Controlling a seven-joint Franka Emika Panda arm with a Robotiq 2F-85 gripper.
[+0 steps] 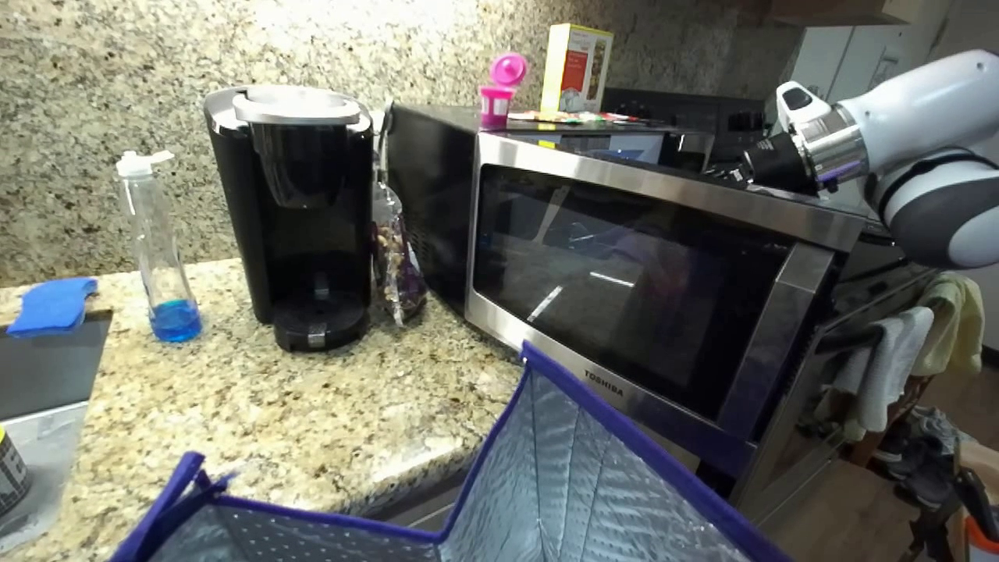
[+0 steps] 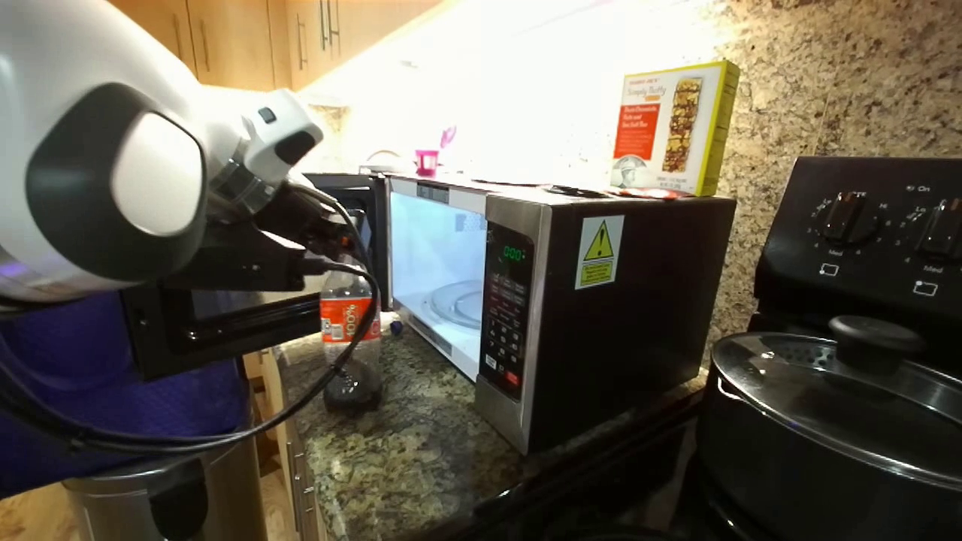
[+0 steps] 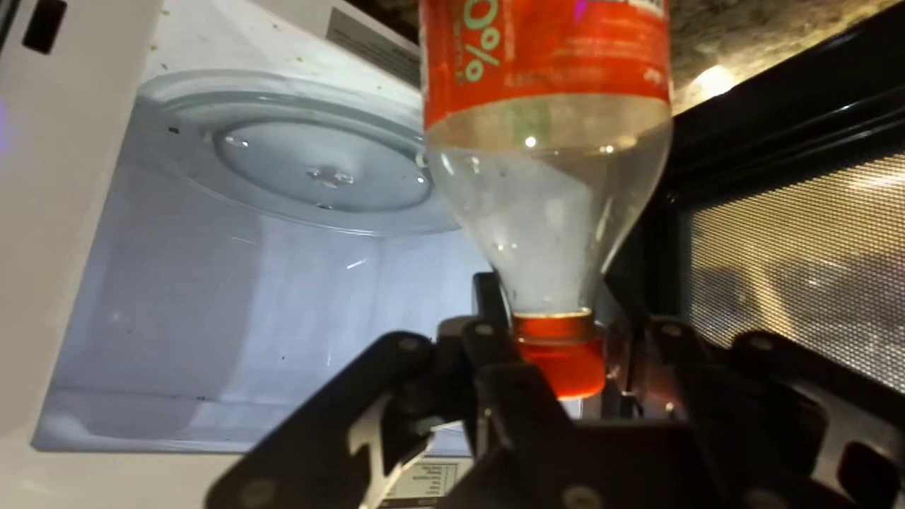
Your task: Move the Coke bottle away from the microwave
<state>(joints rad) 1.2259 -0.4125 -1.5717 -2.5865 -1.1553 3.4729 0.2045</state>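
Black hand (image 3: 558, 304) is up close in the wrist view, clamped on the neck of the Coke bottle (image 3: 548, 162). Bottle's upright below it, in the angle between the microwave (image 2: 601, 330) and its open door (image 3: 799, 268), so imo pull it away from both.

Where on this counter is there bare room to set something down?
Free: the granite counter before the coffee maker, between sink and microwave; also the strip between Coke bottle, microwave and stove. Crowded: between coffee maker and microwave, where a plastic bag sits; and around the bottle's neck, gripped by the pincer.
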